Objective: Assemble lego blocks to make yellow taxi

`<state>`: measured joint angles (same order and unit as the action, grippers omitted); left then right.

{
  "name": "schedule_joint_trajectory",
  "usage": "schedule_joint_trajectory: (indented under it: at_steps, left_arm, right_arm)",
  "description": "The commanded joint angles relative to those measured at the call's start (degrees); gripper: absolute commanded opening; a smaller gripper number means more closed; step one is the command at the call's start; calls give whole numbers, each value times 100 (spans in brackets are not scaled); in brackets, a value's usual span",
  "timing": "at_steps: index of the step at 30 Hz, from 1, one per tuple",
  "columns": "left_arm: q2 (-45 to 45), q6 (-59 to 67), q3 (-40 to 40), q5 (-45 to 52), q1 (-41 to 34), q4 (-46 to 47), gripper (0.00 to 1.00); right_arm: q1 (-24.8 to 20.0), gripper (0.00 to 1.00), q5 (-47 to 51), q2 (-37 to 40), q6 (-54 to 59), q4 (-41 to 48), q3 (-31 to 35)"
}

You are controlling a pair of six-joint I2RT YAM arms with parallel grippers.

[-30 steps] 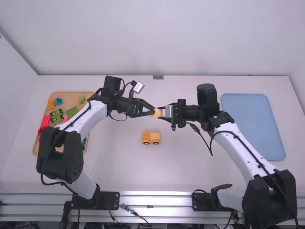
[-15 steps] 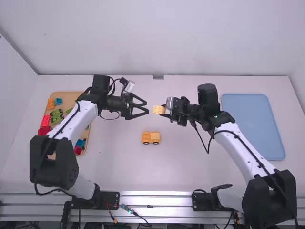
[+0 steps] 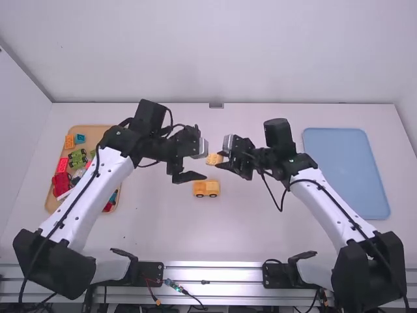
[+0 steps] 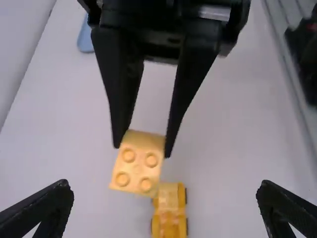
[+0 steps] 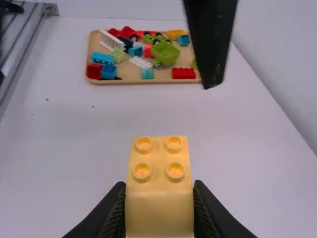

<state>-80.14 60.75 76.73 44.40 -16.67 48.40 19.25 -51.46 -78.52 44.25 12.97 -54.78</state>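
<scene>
Returning wide open, left hand (image 4: pixel 165 198) nears block (image 4: pixel 137 166) gripped by right hand (image 5: pixel 159 188); regrip likely before stacking.

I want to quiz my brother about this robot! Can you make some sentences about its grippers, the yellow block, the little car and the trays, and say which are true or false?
1. The right gripper is holding a yellow block. True.
2. The left gripper is squeezing a red block. False: its fingers are open, with nothing between them.
3. Four round bumps show on the yellow block. True.
4. The yellow block is pressed onto the little car. False: it is held up in the air, apart from the car.
5. The blue tray is full of blocks. False: the blocks are in the brown tray.
</scene>
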Motion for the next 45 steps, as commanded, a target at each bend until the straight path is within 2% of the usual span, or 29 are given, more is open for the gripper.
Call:
schedule_joint_trajectory:
  at_steps: [1,4,7,12,17,25,27,30,38,45]
  left_arm:
    - [-23,955,-129,-332,68,16,99]
    - [-23,1077,-232,-254,83,0,99]
    - [-30,1082,-306,116,103,-39,99]
    - [-30,843,-525,621,76,-408,99]
    - [-30,-302,-763,603,81,-1182,99]
    - [-30,-289,-1027,592,81,-1213,100]
    - [-30,-234,-1062,623,81,-1208,98]
    - [-27,-212,-1058,619,81,-1213,84]
    - [-27,-210,-1065,608,81,-1184,73]
    - [-27,-210,-1065,597,81,-1125,59]
  right_arm:
    - [-42,27,-352,108,131,142,-48]
    - [-170,27,-1032,108,664,472,-48]
    - [-240,27,-1145,108,837,577,-55]
    - [-105,27,-962,108,874,540,-52]
    - [131,27,-529,108,831,496,-81]
    - [210,27,-376,108,595,254,-76]
    - [208,27,-376,108,595,251,-76]
    - [208,27,-376,108,595,251,-76]
    - [208,27,-376,108,595,249,-76]
    - [210,27,-391,108,597,251,-76]
